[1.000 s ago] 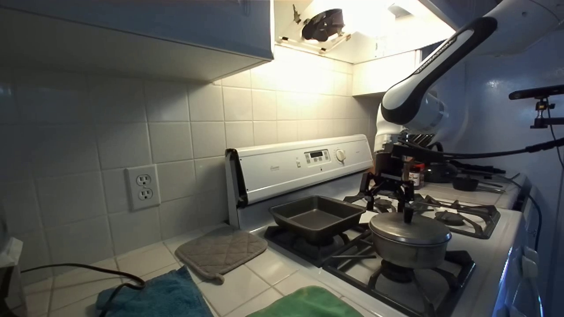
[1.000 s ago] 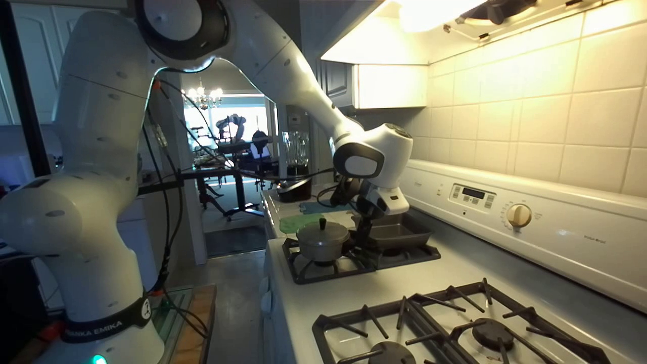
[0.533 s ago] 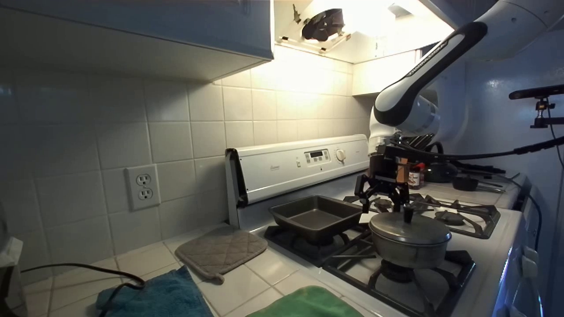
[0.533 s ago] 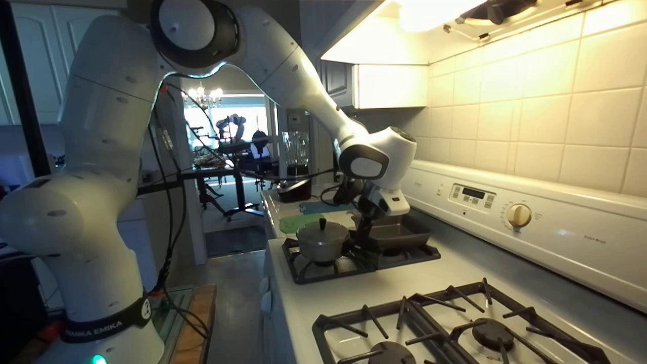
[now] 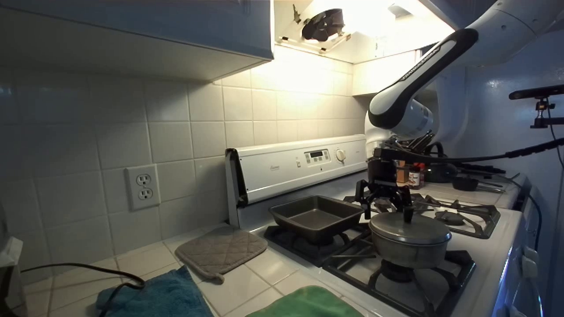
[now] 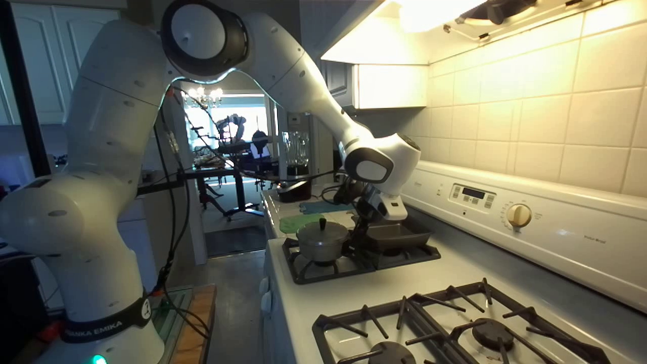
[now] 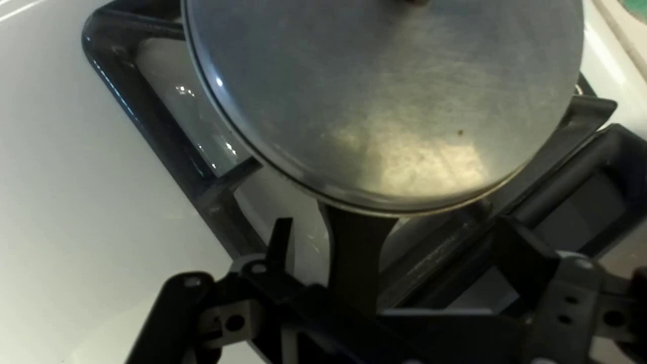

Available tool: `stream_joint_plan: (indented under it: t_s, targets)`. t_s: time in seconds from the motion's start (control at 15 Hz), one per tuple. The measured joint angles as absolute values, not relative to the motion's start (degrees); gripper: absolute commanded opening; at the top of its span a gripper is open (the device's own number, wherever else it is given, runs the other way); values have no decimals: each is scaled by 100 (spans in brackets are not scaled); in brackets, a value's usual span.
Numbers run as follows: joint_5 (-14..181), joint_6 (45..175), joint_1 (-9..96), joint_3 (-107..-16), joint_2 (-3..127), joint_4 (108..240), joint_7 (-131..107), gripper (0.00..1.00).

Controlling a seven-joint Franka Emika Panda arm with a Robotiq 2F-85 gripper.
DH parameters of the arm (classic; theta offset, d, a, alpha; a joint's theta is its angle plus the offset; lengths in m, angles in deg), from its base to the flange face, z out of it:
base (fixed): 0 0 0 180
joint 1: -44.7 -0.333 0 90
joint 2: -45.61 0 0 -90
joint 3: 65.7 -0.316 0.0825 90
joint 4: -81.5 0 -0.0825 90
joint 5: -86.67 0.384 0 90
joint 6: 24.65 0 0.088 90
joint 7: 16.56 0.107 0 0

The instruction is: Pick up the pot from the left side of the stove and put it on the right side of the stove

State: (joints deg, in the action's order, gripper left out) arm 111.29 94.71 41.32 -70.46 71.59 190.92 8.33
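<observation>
Resting on a black grate (image 7: pixel 153 126) of the stove (image 6: pixel 328 297), the pot (image 5: pixel 410 248) sits toward the lower right in an exterior view, while its lid (image 7: pixel 389 101) fills the upper middle of the wrist view. Being metal, the pot should be stiff, smooth and fairly heavy, with most weight out in the round body. The likely hold is the dark handle (image 7: pixel 355 250), close to the rim and kept level, since the pot may dip or twist and the lid, probably loose, could slide. The tool (image 7: pixel 398 238) is beside the body rather than over it: its jaws stand apart in the lower half of the wrist view, the handle seen between them with a gap on each side.
</observation>
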Motion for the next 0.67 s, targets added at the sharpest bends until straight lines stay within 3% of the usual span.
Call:
stream_joint_plan:
  t_s: [0.67]
  targets:
    - [11129, 9198, 4132, -6973, 7363, 18996, 1320, 100]
